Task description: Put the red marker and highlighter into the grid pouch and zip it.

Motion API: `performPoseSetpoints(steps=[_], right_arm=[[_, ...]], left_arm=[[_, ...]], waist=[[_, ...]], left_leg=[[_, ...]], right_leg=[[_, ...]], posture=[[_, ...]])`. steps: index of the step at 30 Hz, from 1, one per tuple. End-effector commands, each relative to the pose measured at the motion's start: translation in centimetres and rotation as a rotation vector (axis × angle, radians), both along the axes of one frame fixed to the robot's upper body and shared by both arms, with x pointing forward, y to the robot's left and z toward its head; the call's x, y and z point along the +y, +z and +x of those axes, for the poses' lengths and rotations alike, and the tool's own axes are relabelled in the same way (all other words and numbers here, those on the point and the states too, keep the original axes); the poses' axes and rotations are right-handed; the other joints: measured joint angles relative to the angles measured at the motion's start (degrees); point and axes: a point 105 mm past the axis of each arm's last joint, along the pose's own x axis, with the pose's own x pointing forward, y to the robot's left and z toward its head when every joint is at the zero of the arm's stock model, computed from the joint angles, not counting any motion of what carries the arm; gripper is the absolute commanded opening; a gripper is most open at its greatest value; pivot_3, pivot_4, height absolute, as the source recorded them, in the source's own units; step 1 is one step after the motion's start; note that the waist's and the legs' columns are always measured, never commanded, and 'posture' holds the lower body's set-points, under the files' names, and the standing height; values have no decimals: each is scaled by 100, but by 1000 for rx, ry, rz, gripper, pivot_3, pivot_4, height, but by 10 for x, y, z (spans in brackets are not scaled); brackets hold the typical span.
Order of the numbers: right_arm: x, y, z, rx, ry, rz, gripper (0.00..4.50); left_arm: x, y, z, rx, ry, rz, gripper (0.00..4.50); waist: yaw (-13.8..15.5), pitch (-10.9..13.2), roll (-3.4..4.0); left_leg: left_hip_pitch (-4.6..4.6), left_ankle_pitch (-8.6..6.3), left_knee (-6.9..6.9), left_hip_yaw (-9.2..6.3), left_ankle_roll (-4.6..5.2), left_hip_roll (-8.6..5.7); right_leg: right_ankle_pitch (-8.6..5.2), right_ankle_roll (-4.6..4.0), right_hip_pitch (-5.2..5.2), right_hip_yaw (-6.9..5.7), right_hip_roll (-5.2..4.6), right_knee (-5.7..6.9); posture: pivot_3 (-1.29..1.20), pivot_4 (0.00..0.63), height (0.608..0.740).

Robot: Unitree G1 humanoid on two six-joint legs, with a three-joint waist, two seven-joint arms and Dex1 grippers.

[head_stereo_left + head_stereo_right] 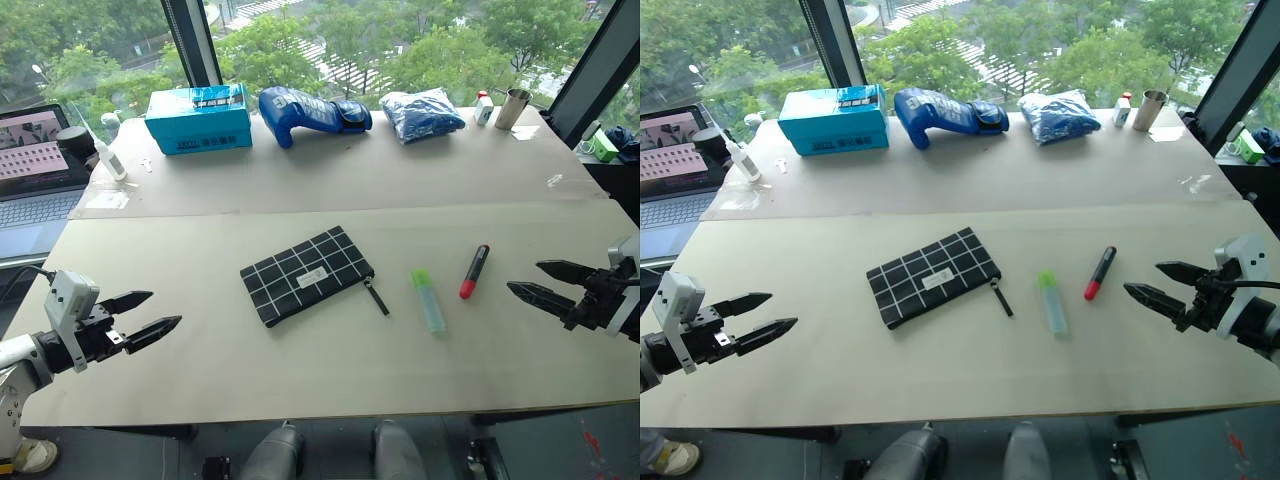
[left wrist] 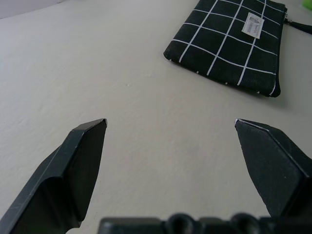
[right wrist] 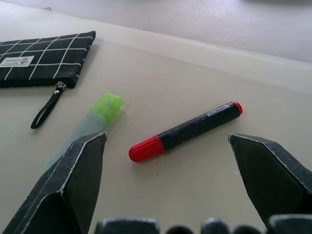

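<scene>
The grid pouch [image 1: 307,275] lies flat near the middle of the table [image 1: 300,190], label up, its zipper pull trailing toward the highlighter [image 1: 428,299]. The highlighter lies just beside the pouch on its right, lime cap pointing away from the robot. The red marker [image 1: 474,271] lies near the highlighter's right side, apart from it, red cap toward the robot. The left pincer [image 1: 145,316] hovers at the table's left, jaws wide apart, holding nothing. The right pincer [image 1: 540,283] hovers at the right, likewise spread and empty, aimed toward the marker.
</scene>
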Motion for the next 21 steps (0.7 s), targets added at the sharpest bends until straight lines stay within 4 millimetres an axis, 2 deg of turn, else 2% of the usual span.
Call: performPoseSetpoints(steps=[1, 5, 9, 12, 15, 17, 21], right_arm=[[6, 15, 3, -60, 21, -25, 4433], [11, 14, 8, -59, 23, -37, 4433], [27, 27, 16, -90, 62, 11, 4433], [66, 36, 18, -108, 203, 45, 3692], [113, 32, 18, -89, 385, 58, 2629], [125, 30, 21, -85, 424, 63, 1950], [174, 8, 38, -79, 545, 44, 587]], left_arm=[[1, 4, 4, -36, 14, -1, 4500], [-1, -2, 3, -38, -7, 33, 4500], [-2, -9, 9, -55, -71, 88, 4500], [-13, -7, 10, -125, -194, 175, 4500], [-16, -19, 11, -163, -303, 370, 4500], [-16, -22, 14, -193, -335, 432, 4500], [-31, -14, 27, -312, -373, 451, 4500]], waist=[[0, 0, 0], [-1, 0, 0], [2, 0, 0], [-11, 0, 0], [-16, 0, 0], [-11, 0, 0], [-6, 1, -6]], left_leg=[[0, 0, 0, 0, 0, 0], [1, 0, 0, 1, 0, 1], [1, 0, 0, 1, 0, 0], [1, 0, 0, 1, -1, 1], [0, 0, -1, 1, -1, 7], [0, 0, -1, 2, -1, 8], [-3, -1, 3, 0, -1, 1]], right_leg=[[0, 0, 0, 0, 0, 0], [0, 0, 1, 0, 1, 0], [0, 0, 0, 1, 0, 0], [0, -1, -1, 0, 1, 0], [1, -1, -2, -1, 2, -1], [1, -1, -2, -3, 2, -5], [1, -1, -4, -3, -1, -7]], posture=[[0, 150, 740], [0, 150, 740], [0, 150, 740], [0, 150, 740], [0, 150, 740], [0, 150, 740], [0, 150, 740]])
